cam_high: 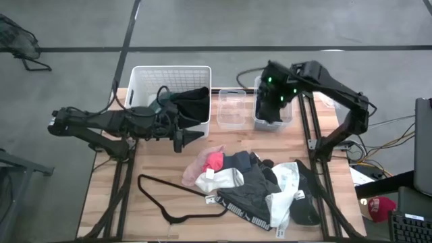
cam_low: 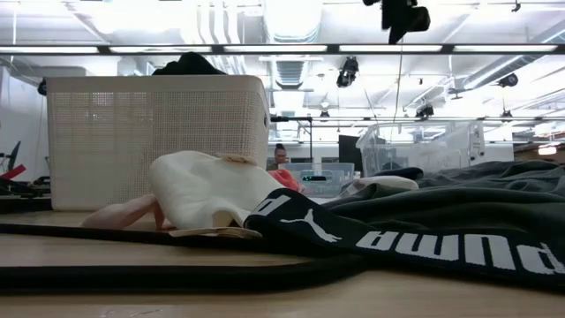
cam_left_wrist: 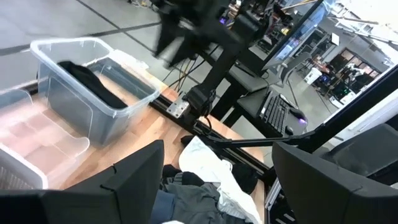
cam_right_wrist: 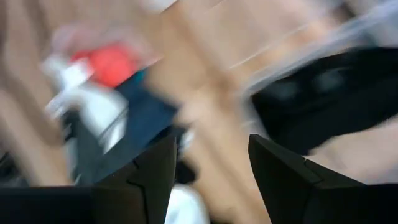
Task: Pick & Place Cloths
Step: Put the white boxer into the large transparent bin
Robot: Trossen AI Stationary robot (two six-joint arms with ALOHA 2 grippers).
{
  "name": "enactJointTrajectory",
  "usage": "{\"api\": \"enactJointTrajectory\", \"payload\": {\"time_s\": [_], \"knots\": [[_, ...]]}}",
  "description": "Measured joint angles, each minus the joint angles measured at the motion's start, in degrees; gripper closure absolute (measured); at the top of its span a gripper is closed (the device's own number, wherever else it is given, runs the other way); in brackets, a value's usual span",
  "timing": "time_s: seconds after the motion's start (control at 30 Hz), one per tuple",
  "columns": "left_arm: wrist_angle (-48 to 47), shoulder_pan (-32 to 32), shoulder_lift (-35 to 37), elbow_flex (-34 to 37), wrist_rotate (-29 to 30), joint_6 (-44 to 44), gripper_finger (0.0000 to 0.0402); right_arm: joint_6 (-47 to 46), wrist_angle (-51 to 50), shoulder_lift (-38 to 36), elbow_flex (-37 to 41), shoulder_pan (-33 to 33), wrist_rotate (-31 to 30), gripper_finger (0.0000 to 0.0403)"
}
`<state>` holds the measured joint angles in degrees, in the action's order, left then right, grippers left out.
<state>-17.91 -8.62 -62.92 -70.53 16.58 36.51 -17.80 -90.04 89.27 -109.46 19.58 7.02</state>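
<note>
The laundry basket (cam_high: 145, 74) stands at the table's (cam_high: 169, 185) rear left, with dark cloth heaped inside it. 2 plastic bins (cam_high: 233, 108) sit right of it. The cloth pile (cam_high: 253, 185) lies centre-right in front, the wire hanger (cam_high: 169, 199) to its left.

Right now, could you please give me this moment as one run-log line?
left gripper: open, beside white basket | right gripper: open, over clear bin holding black cloth | cloth pile: on table

Cloths (cam_high: 253, 185) heaped lower centre; left gripper (cam_high: 177, 128) beside white basket (cam_high: 145, 77); right gripper (cam_high: 270, 111) over clear bin (cam_high: 289, 116), upper right
</note>
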Motion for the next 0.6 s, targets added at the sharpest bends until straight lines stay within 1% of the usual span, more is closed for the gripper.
{"api": "enactJointTrajectory", "payload": {"time_s": [0.07, 0.13, 0.23, 0.33, 0.47, 0.6], "knots": [[0.1, 0.0, 0.0, 0.8, 0.0, 1.1, 0.0099, 0.0, 0.1, -0.6, 1.8, -2.8, 3.2, 0.0211], [0.6, -0.1, 0.0, 1.3, 0.0, 1.4, 0.0099, 0.0, 0.0, -1.1, 3.5, -6.2, 4.6, 0.0215], [0.9, -0.1, 0.0, 1.6, 0.0, 1.3, 0.0099, -0.9, 0.3, -1.6, 6.6, -11.5, 4.6, 0.0219], [2.2, -0.1, 0.0, 1.5, 0.0, 0.2, 0.0099, -3.9, 1.5, -1.8, 10.4, -17.0, 4.6, 0.022], [4.1, -0.1, 0.0, 1.5, -0.1, -2.2, 0.0099, -6.5, 3.8, -2.2, 15.6, -25.1, 4.6, 0.0212], [4.3, -0.1, 0.0, 1.5, -0.1, -3.3, 0.0099, -9.6, 9.8, -2.3, 21.5, -33.1, 4.7, 0.0204]]}}
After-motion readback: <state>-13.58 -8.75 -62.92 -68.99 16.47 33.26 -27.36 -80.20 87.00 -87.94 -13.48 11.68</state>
